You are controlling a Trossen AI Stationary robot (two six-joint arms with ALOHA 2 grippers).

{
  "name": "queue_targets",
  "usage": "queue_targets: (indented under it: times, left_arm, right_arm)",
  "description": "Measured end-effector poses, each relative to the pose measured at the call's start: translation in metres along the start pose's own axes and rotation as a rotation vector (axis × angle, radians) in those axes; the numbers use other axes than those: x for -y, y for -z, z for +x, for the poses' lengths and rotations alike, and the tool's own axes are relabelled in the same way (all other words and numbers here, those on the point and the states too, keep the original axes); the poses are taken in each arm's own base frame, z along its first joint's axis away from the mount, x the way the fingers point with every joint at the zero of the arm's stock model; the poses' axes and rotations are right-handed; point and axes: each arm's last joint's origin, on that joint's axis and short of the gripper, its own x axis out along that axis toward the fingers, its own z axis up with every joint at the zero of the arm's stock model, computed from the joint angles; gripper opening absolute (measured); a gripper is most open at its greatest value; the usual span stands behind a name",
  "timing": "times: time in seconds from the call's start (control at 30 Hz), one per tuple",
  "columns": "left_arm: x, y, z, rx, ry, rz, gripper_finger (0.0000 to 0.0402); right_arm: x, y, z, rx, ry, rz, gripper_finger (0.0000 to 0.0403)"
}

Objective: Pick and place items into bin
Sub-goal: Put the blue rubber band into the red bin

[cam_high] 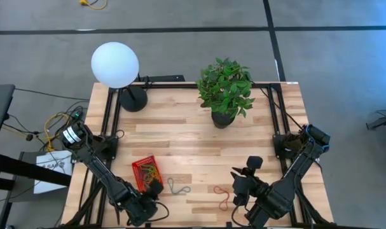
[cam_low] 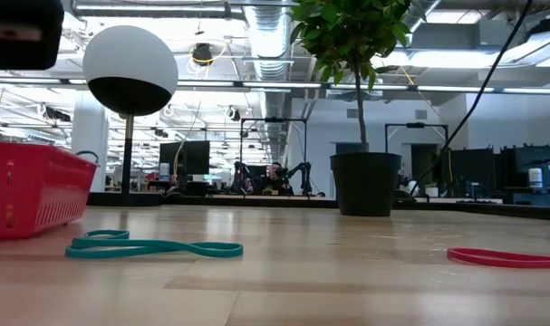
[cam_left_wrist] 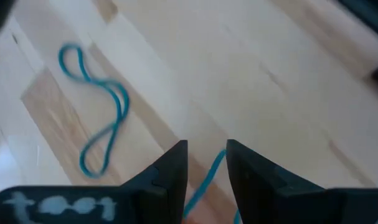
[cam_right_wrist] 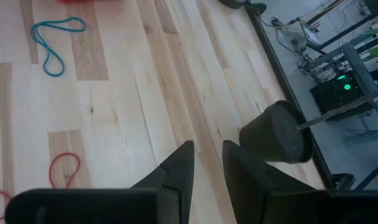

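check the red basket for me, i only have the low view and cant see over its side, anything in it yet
observer: Yes. From above, the basket holds a tangle of red, yellow and green loops.
operator: where are the arms, none show here
observer: The left gripper is at the basket's corner nearest the teal loop. The right gripper is just beside the red loop.
operator: is the right one carrying anything
observer: No, its fingers stand apart with nothing between them.
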Motion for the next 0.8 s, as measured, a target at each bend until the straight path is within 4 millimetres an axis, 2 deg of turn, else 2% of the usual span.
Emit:
queue_targets:
  times: [0.13,0.23,0.37,0.47,0.53,0.63,0.73,0.8]
  left_arm:
    - [-0.002,-0.012,-0.005,0.055,-0.007,-0.039,0.0103]
    - [-0.003,-0.028,-0.016,0.114,-0.003,-0.151,0.0103]
    - [-0.003,-0.047,-0.03,0.17,0.064,-0.384,0.0103]
    - [0.0,-0.055,-0.038,0.17,0.172,-0.645,0.0103]
    - [0.002,-0.056,-0.039,0.14,0.232,-0.829,0.0103]
    - [0.005,-0.05,-0.039,0.057,0.226,-1.038,0.0103]
    - [0.005,-0.036,-0.038,-0.051,0.122,-1.178,0.0103]
    - [0.004,-0.028,-0.034,-0.063,0.045,-1.276,0.0103]
  right_arm:
    - [0.0,0.0,0.0,0.0,0.0,-0.001,0.0077]
    - [0.0,0.0,0.0,0.0,0.0,-0.001,0.0077]
    - [0.0,0.0,0.0,0.0,0.0,-0.001,0.0077]
    - [0.0,0.0,0.0,0.0,-0.001,0.0,0.0077]
    - [0.0,0.0,0.0,0.001,-0.002,0.003,0.0077]
    - [-0.001,-0.001,0.0,0.003,-0.006,0.008,0.0077]
    - [-0.002,-0.001,0.0,0.007,-0.012,0.017,0.0077]
    - [-0.002,-0.001,0.0,0.007,-0.012,0.017,0.0077]
